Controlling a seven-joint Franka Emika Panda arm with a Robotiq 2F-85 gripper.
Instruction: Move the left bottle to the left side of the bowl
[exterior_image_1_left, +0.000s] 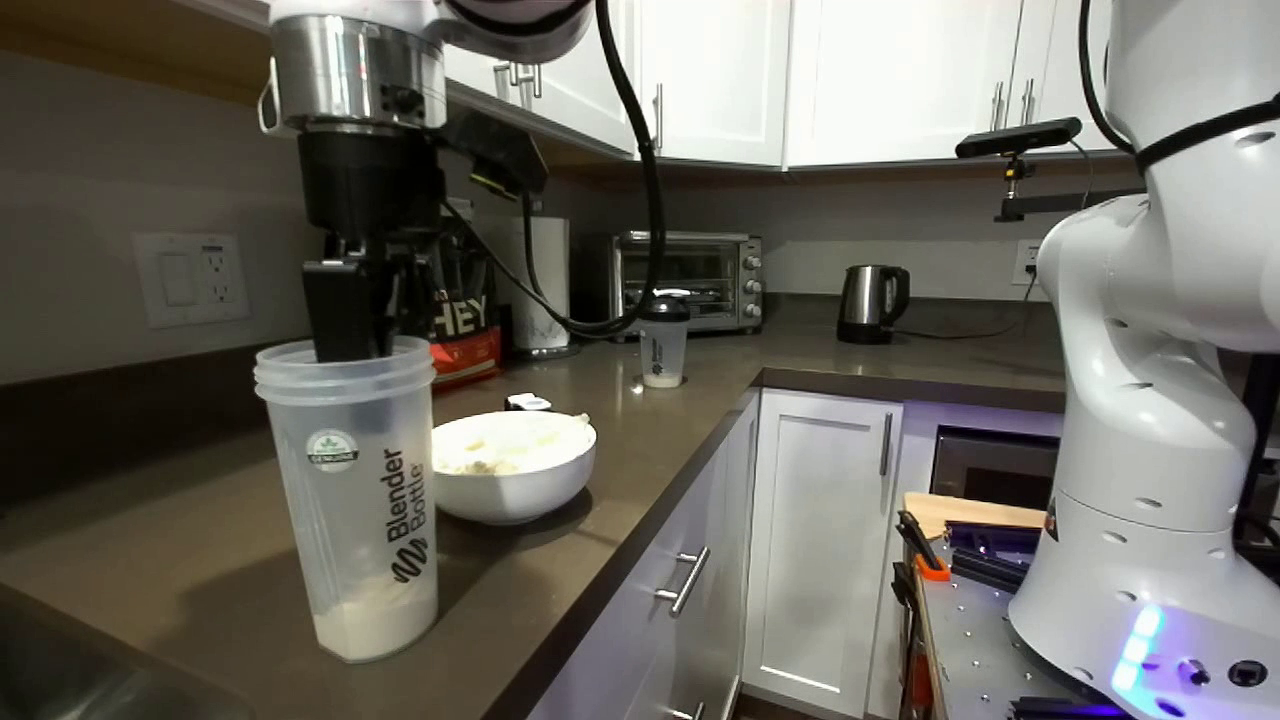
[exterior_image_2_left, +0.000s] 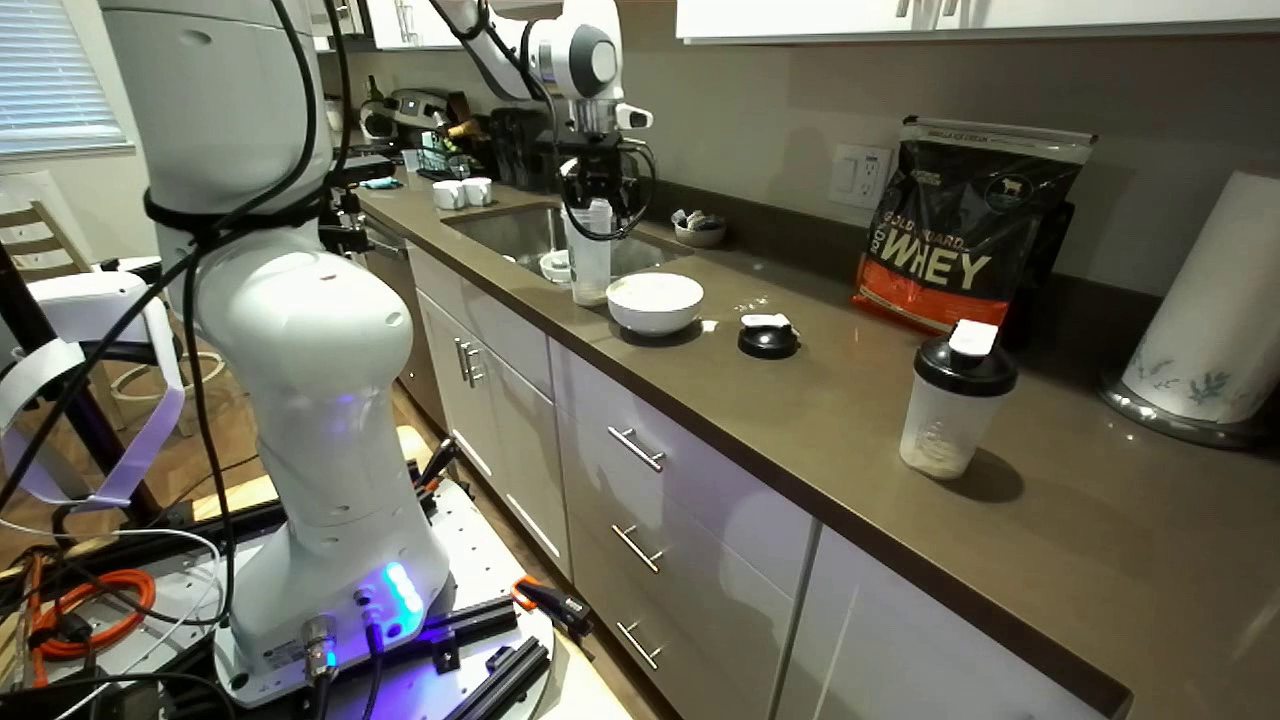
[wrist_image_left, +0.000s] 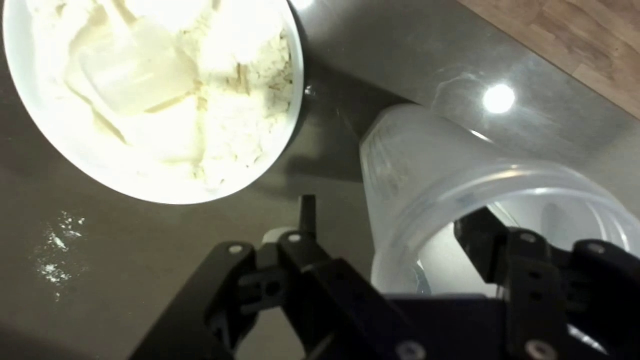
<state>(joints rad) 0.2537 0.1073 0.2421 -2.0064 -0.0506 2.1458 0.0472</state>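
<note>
"How does the gripper (wrist_image_left: 390, 225) stand?"

"Spread wide, its fingers (wrist_image_left: 480, 240) well apart. In the wrist view, one reaches into the mouth of the left bottle (exterior_image_1_left: 350, 480); the other is outside, with a gap to the wall."

"Does the inner one touch?"

"I can't tell. In an exterior view a finger dips below the rim, but that gap doesn't show. The logo (exterior_image_1_left: 405, 520) reads clearly there, though, with powder (exterior_image_1_left: 375, 620) at the bottom."

"And the bottle's place?"

"Upright on the counter (exterior_image_1_left: 640, 430), just beside the bowl (exterior_image_1_left: 515, 495), left of it in both exterior views. Only the wrist view shows the bowl's pale food (wrist_image_left: 150, 110) well."

"Further out?"

"In an exterior view, a sink (exterior_image_2_left: 510, 232) and a black lid (exterior_image_2_left: 768, 342); in an exterior view, a kettle (exterior_image_1_left: 863, 300)."
</note>
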